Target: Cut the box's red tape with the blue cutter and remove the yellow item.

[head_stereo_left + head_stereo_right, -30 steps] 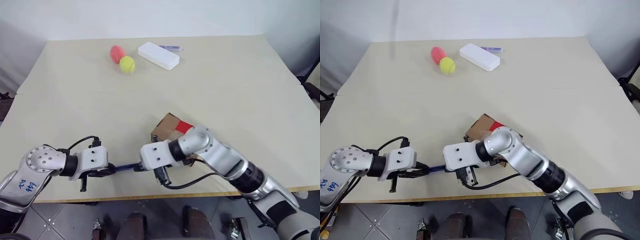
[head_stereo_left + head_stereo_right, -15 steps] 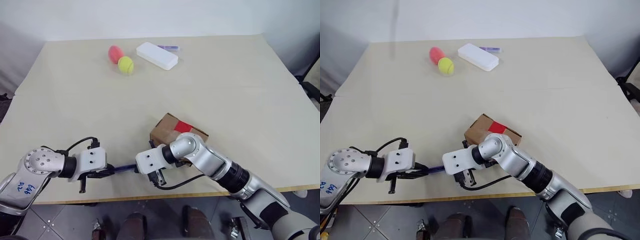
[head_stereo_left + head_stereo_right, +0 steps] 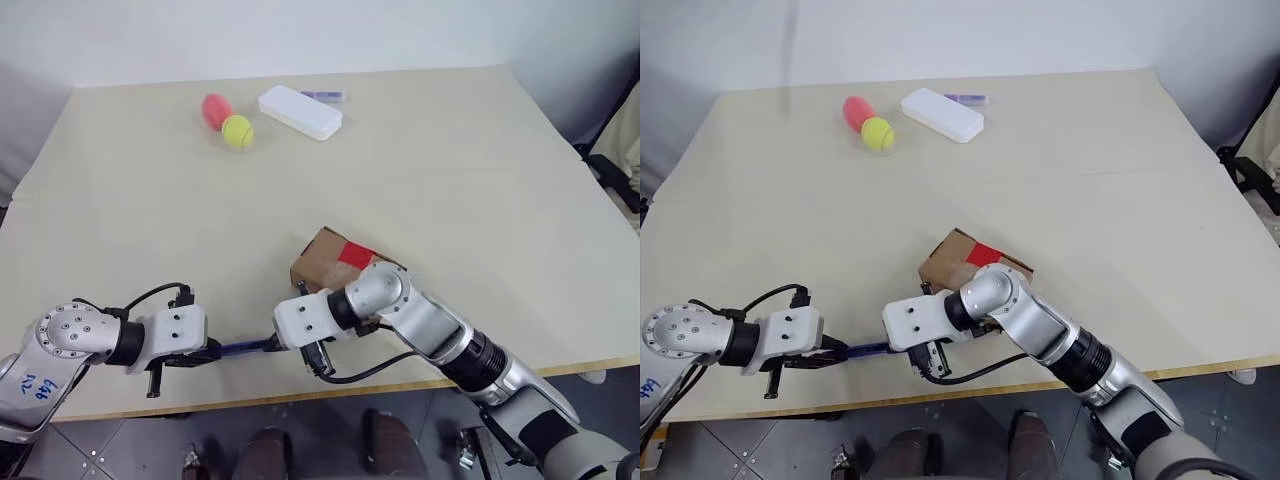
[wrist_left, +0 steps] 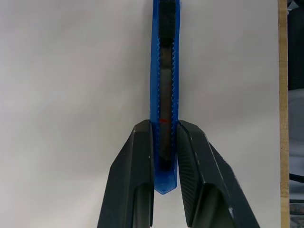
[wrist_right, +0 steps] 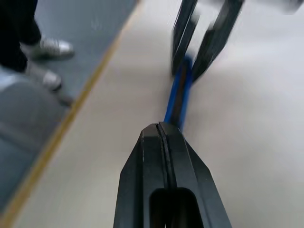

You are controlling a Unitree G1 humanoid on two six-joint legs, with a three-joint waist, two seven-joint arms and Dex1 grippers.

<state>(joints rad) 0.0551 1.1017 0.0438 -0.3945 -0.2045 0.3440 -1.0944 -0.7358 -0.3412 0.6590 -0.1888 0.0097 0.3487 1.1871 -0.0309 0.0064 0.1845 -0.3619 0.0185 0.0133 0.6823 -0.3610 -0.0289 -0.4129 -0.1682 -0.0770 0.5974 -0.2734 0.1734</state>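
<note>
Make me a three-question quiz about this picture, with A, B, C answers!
1. Where is the box?
A. beside the balls
B. near the table's front edge, by the right arm
C. on the floor

2. How many balls are on the table?
A. one
B. two
C. four

3. What is the left gripper doing?
A. holding the blue cutter
B. holding a ball
C. hanging open with nothing in it

Answers:
1 B: the box sits close to the front edge, just behind the right arm, far from the balls.
2 B: a pink ball and a yellow-green ball lie side by side at the back.
3 A: its two fingers pinch the cutter's end, and the right gripper is shut right at the other end.
</note>
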